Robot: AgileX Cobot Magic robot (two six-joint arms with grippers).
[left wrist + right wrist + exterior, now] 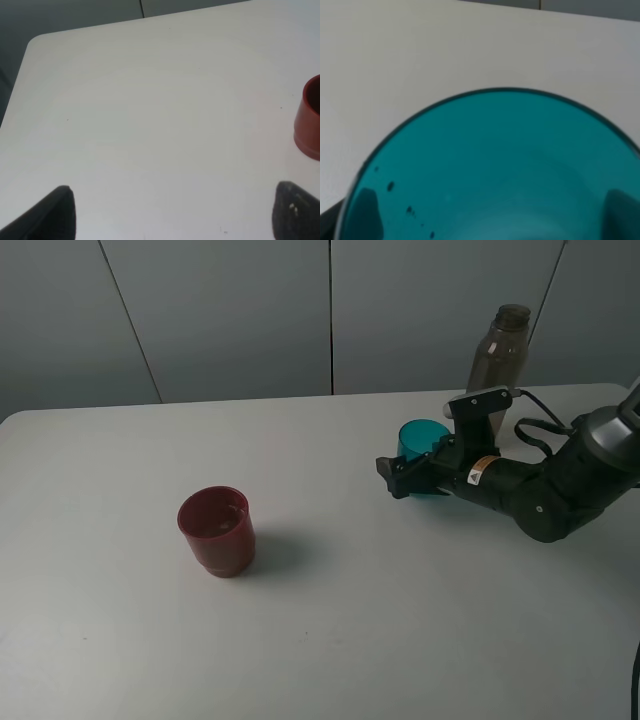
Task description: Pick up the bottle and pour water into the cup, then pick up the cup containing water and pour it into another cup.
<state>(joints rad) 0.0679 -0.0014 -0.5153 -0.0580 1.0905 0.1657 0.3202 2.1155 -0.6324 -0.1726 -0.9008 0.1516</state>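
Observation:
The translucent teal cup point(422, 443) stands upright at the right of the table, in front of the tall smoky bottle point(497, 358). My right gripper point(418, 475) reaches in from the right with one finger on each side of the cup. In the right wrist view the cup point(505, 165) fills the frame, with dark droplets inside, and both fingers point(367, 210) show dimly through its wall. I cannot make out whether they press on it. The dark red cup point(216, 530) stands left of centre. It also shows at the edge of the left wrist view point(311, 117). My left gripper point(175, 215) is open over bare table.
The white table point(330, 620) has a rounded far-left corner point(37, 42) and a grey panelled wall behind it. A black cable point(545, 425) loops near the right arm beside the bottle.

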